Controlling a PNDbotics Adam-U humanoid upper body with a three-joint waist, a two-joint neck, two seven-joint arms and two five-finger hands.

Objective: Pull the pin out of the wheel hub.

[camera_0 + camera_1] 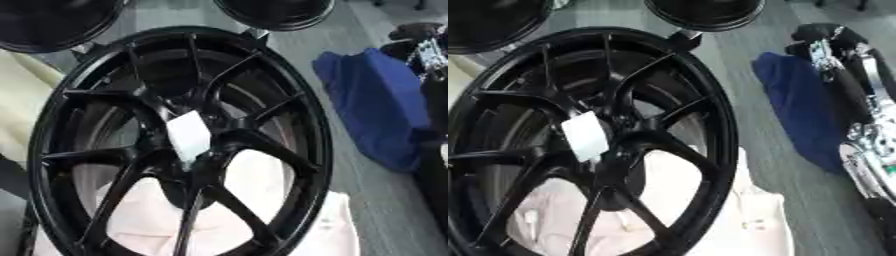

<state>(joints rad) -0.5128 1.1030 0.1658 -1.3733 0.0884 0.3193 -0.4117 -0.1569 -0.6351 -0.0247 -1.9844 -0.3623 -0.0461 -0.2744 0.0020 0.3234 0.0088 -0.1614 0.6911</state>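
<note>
One wheel hub (179, 145) lies flat on pale cloth (254, 220), white-tagged pin (188, 136) upward for pulling; my right hand's (820, 50) fingers I cannot tell.

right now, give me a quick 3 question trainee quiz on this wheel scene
1. True or false: a hand is gripping the white piece at the hub of the wheel.
2. What lies right of the wheel? A red box; B blue cloth; C yellow bucket.
3. Fill in: the wheel's colour is ____.
Key: 1 false; 2 B; 3 black.
</note>
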